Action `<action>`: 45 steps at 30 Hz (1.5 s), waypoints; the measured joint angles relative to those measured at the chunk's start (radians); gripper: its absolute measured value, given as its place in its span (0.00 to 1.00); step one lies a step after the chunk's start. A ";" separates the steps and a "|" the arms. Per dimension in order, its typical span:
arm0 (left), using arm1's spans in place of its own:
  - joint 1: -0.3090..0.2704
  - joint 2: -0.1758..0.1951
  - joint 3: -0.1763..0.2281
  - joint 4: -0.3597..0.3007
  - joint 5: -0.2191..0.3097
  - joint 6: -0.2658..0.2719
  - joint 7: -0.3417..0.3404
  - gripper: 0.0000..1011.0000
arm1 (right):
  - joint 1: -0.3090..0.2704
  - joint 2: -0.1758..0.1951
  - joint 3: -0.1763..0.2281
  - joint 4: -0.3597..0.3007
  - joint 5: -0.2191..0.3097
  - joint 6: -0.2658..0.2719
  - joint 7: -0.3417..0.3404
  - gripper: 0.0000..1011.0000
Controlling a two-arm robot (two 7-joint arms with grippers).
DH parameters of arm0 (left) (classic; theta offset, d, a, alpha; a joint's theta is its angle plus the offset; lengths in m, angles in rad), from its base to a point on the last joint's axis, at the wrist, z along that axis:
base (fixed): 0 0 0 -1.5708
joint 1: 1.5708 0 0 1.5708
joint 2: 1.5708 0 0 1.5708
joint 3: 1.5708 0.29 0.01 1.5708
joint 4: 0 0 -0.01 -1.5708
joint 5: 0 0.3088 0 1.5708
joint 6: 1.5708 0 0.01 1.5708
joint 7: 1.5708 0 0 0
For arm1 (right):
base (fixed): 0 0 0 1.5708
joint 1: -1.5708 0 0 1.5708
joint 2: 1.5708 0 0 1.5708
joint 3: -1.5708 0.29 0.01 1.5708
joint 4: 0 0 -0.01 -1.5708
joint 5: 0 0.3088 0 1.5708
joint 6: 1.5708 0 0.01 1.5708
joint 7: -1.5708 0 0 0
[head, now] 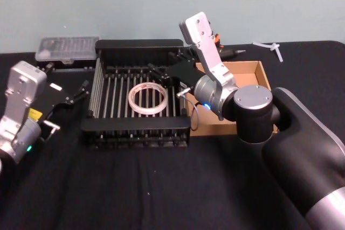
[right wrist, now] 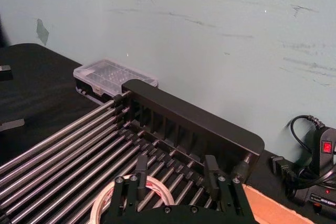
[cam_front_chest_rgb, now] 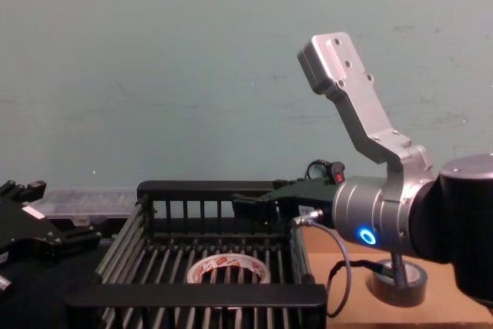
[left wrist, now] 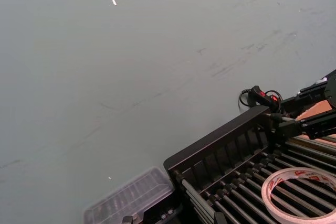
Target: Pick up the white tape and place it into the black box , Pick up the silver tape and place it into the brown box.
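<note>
Already the white tape (head: 147, 98) sits in the black box (head: 138, 48); the silver tape (cam_front_chest_rgb: 397, 283) sits in the brown box (head: 262, 72). Right gripper (right wrist: 175, 176) hangs above w/ fingers apart, empty; left gripper (head: 75, 95): open, empty.

Both arms are silver metal with rounded black joints and black gripper hardware. The right arm (head: 253, 106) at centre right carries a glowing blue ring light, screwed plates and a thin black cable. The left arm (head: 19, 111) at far left shows a green light and a yellow label.

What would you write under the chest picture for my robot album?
White tape lies in the black box; silver tape sits in the brown box.
</note>
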 joint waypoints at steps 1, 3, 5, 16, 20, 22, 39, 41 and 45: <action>0.000 0.000 0.000 0.000 0.000 0.000 0.000 0.99 | 0.000 0.000 0.000 0.000 0.000 0.000 0.000 0.71; 0.000 0.000 0.000 0.000 0.000 0.000 0.000 0.99 | 0.000 0.000 0.000 0.000 0.000 0.000 0.000 0.75; 0.000 0.000 0.000 0.000 0.000 0.000 0.000 0.99 | 0.000 0.000 0.000 -0.001 0.001 0.000 0.000 0.82; 0.000 0.000 0.000 0.000 0.000 0.000 0.000 0.99 | 0.000 0.000 0.000 -0.001 0.001 0.000 0.000 0.99; 0.000 0.000 0.000 0.000 0.000 0.000 0.000 0.99 | -0.008 0.001 0.010 -0.014 0.001 -0.001 0.002 0.99; 0.000 0.000 0.000 0.000 0.000 0.000 0.000 0.99 | -0.015 0.003 0.018 -0.026 0.001 -0.002 0.002 0.99; 0.000 0.000 0.000 0.000 0.000 0.000 0.000 0.99 | -0.138 0.076 0.160 -0.269 0.048 -0.003 -0.010 0.99; 0.000 0.000 0.000 0.000 0.000 0.000 0.000 0.99 | -0.149 0.087 0.171 -0.285 0.051 -0.006 -0.010 0.99; 0.000 0.000 0.000 0.000 0.000 0.000 0.000 0.99 | -0.182 0.119 0.199 -0.317 0.055 -0.015 -0.010 0.99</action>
